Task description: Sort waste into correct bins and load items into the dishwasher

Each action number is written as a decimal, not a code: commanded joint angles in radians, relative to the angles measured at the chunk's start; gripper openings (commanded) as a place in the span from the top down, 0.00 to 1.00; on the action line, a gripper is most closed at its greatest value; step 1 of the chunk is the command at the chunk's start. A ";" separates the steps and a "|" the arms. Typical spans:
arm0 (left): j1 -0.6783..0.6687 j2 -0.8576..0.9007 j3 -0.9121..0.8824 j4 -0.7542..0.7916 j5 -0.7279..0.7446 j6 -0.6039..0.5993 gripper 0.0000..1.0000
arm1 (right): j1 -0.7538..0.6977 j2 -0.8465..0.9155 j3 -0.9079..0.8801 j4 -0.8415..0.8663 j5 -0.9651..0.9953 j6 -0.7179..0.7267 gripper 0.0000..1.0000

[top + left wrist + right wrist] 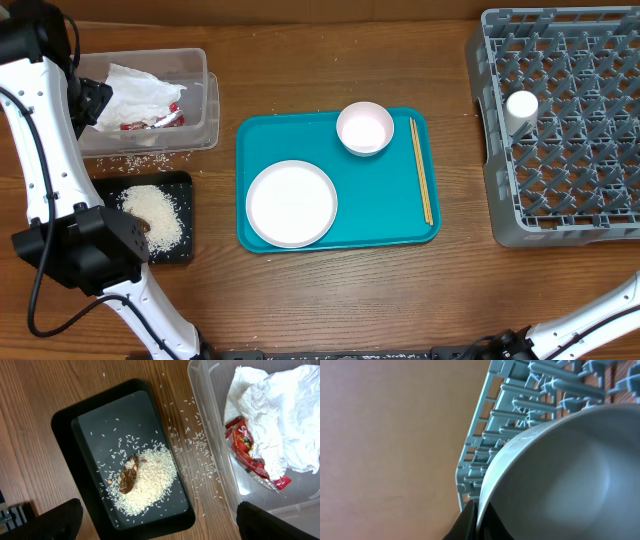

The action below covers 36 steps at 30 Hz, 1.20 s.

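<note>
Far left first: the left gripper (160,510) hangs above the black tray (62,420) and the clear tub (215,455). Its jaws are spread wide apart with nothing between them.

The black tray sits on the near left of the wooden table (340,300). It holds a heap of rice (150,477), and a brown scrap (129,476) is pressed into the heap's left edge. Loose grains (135,160) are scattered on the table between the tray and the tub.

The tub is farther back. A crumpled napkin (140,88) is piled inside it, and a red packet (160,120) pokes out along the napkin's near side.

Moving to the middle, there's a teal tray (400,235). A plate (291,203) lies flat in its near left part. A bowl (365,128) sits in the far right part, close to the plate but not touching it. The chopsticks (421,170) lie side by side along the tray's right edge, running near to far.

On the right is the dish rack (560,232), with a cup (521,105) among the pegs in its far left part.

The overhead camera catches only part of the right arm (600,310), at the near right edge. From the wrist camera, the right gripper (476,520) is pinched tight on the rim of a grey dish (570,475), and the rack's pegs are close behind it. I can't tell whether the dish touches the rack.
</note>
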 commanded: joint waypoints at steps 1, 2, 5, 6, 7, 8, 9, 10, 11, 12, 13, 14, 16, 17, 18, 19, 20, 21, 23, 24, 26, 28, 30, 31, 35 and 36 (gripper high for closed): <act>-0.009 -0.019 0.000 -0.003 -0.007 -0.013 0.00 | -0.016 0.007 -0.003 -0.001 0.029 0.007 0.95; -0.009 -0.019 0.000 -0.003 -0.007 -0.013 0.00 | -0.016 0.007 -0.003 -0.003 0.040 0.007 0.95; -0.009 -0.019 0.000 -0.003 -0.007 -0.013 0.00 | -0.018 0.009 -0.003 -0.024 0.077 0.002 0.94; -0.009 -0.019 0.000 -0.003 -0.007 -0.013 0.00 | -0.018 0.009 -0.003 -0.027 0.079 0.001 0.94; -0.009 -0.019 0.000 -0.003 -0.007 -0.013 0.00 | -0.023 0.009 -0.003 -0.037 0.079 0.000 0.94; -0.009 -0.019 0.000 -0.003 -0.007 -0.013 0.00 | -0.027 0.009 -0.003 -0.043 0.079 0.000 0.93; -0.009 -0.019 0.000 -0.003 -0.007 -0.013 0.00 | -0.034 0.008 -0.003 -0.053 0.079 0.000 0.92; -0.009 -0.019 0.000 -0.003 -0.007 -0.013 0.00 | -0.040 0.008 -0.003 -0.061 0.081 0.000 0.91; -0.009 -0.019 0.000 -0.002 -0.007 -0.013 0.00 | -0.048 0.006 -0.003 -0.072 0.087 0.001 0.91; -0.009 -0.019 0.000 -0.003 -0.007 -0.013 0.00 | -0.055 0.004 -0.003 -0.083 0.098 0.001 0.91; -0.009 -0.019 0.000 -0.003 -0.007 -0.013 0.00 | -0.066 -0.003 -0.003 -0.097 0.117 0.001 0.90; -0.009 -0.019 0.000 -0.003 -0.007 -0.013 0.00 | -0.075 -0.011 -0.002 -0.113 0.136 0.001 0.90; -0.009 -0.019 0.000 -0.003 -0.007 -0.013 0.00 | -0.095 -0.036 -0.002 -0.147 0.185 0.000 0.89; -0.009 -0.019 0.000 -0.003 -0.007 -0.013 0.00 | -0.104 -0.051 -0.002 -0.168 0.206 0.001 0.89; -0.009 -0.019 0.000 -0.003 -0.007 -0.013 0.00 | -0.112 -0.065 -0.002 -0.185 0.227 0.009 0.88; -0.009 -0.019 0.000 -0.002 -0.007 -0.013 0.00 | -0.118 -0.080 -0.002 -0.203 0.248 0.019 0.87; -0.009 -0.019 0.000 -0.003 -0.007 -0.013 0.00 | -0.124 -0.095 -0.002 -0.219 0.273 0.034 0.85; -0.009 -0.019 0.000 -0.003 -0.007 -0.013 0.00 | -0.130 -0.113 -0.002 -0.238 0.310 0.052 0.81; -0.008 -0.019 0.000 -0.003 -0.007 -0.013 0.00 | -0.137 -0.146 -0.002 -0.267 0.381 0.087 0.74; -0.007 -0.019 0.000 -0.003 -0.007 -0.013 0.00 | -0.139 -0.162 -0.002 -0.281 0.415 0.103 0.70; -0.007 -0.019 0.000 -0.003 -0.007 -0.013 0.00 | -0.140 -0.198 -0.002 -0.305 0.481 0.126 0.66; -0.007 -0.019 0.000 -0.003 -0.007 -0.013 0.00 | -0.140 -0.233 -0.002 -0.326 0.543 0.167 0.64; -0.007 -0.019 0.000 -0.003 -0.007 -0.013 0.00 | -0.140 -0.277 -0.002 -0.331 0.577 0.190 0.63; -0.008 -0.019 0.000 -0.003 -0.007 -0.013 0.00 | -0.138 -0.287 -0.002 -0.329 0.579 0.192 0.64; -0.009 -0.019 0.000 -0.003 -0.007 -0.013 0.00 | -0.113 -0.301 -0.002 -0.309 0.592 0.190 0.64; -0.009 -0.019 0.000 -0.002 -0.007 -0.013 0.00 | -0.099 -0.299 -0.003 -0.309 0.623 0.186 0.67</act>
